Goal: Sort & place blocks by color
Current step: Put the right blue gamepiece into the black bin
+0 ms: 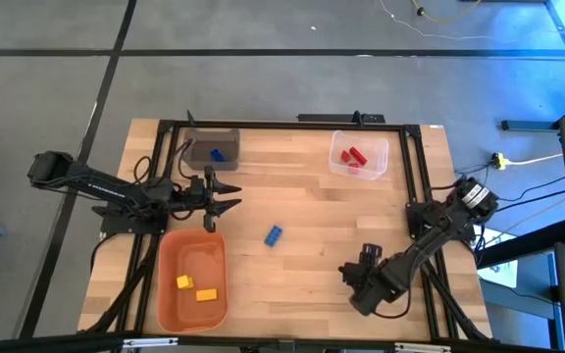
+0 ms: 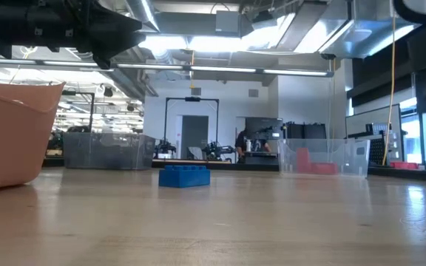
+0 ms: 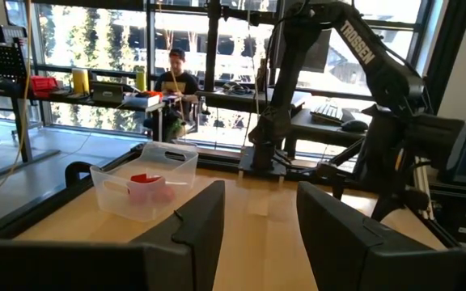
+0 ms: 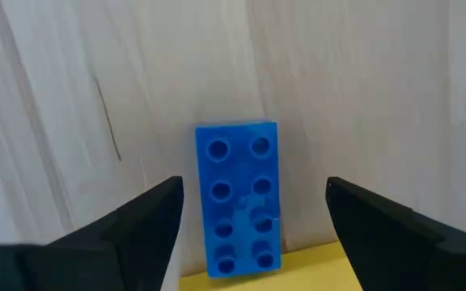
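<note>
One elongated blue block (image 1: 274,235) lies flat, studs up, on the bare wood mid-table; it also shows in the low view (image 2: 184,176). My right gripper (image 1: 353,267) sits low near the table's near right side, open. In its wrist view, the gripper (image 4: 253,187) has another blue block (image 4: 238,202) between and beyond the fingers, untouched. A yellow strip (image 4: 265,273) shows at that view's edge. My left gripper (image 1: 226,196) hovers open and empty over the orange bin's far rim; its wrist view (image 3: 257,234) looks toward the clear bin.
The orange bin (image 1: 170,294) at near left holds two yellow blocks (image 1: 207,293). The grey bin (image 1: 200,137) at far left holds a blue block (image 1: 218,154). The clear bin (image 1: 379,162) at far right holds red blocks (image 1: 353,156). A black frame edges the table. A person (image 3: 176,77) sits in the room beyond.
</note>
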`<state>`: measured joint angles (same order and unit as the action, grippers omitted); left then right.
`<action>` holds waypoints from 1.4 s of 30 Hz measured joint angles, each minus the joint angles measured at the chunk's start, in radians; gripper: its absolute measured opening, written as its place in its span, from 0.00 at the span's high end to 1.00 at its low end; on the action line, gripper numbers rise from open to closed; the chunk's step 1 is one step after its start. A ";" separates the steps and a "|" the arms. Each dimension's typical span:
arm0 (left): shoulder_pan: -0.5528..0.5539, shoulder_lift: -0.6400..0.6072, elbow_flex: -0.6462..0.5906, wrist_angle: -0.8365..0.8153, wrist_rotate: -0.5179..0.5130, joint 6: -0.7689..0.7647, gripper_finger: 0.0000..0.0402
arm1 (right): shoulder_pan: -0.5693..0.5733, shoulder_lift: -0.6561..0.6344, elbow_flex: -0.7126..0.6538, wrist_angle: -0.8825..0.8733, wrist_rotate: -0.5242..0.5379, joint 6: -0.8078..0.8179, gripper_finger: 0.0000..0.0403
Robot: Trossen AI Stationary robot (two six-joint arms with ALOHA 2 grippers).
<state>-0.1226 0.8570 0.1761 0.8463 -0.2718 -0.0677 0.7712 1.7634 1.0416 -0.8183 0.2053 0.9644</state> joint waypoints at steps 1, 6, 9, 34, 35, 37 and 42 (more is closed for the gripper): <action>0.000 0.000 0.000 0.000 0.000 0.000 0.63 | -0.004 0.002 0.000 0.008 -0.005 -0.002 0.25; 0.000 0.000 0.000 0.000 0.000 0.000 0.63 | -0.033 0.003 -0.031 0.089 -0.061 -0.049 0.26; 0.000 0.000 0.000 -0.002 -0.004 0.000 0.63 | -0.057 -0.002 -0.078 0.165 -0.119 -0.073 0.32; 0.000 0.000 0.000 -0.012 -0.011 0.074 0.63 | -0.294 -0.174 -0.142 0.705 0.078 -0.679 0.65; 0.000 0.000 0.000 -0.004 -0.011 0.074 0.63 | -0.318 -0.174 -0.154 0.787 0.063 -0.731 0.65; 0.000 0.000 0.001 -0.004 -0.011 0.074 0.63 | -0.369 -0.173 -0.186 0.962 0.026 -0.827 0.65; 0.000 0.000 0.001 -0.005 -0.011 0.070 0.63 | -0.513 -0.172 -0.242 1.315 -0.079 -0.967 0.65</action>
<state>-0.1230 0.8574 0.1768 0.8414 -0.2829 0.0019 0.2581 1.5915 0.7999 0.4966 0.1259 -0.0030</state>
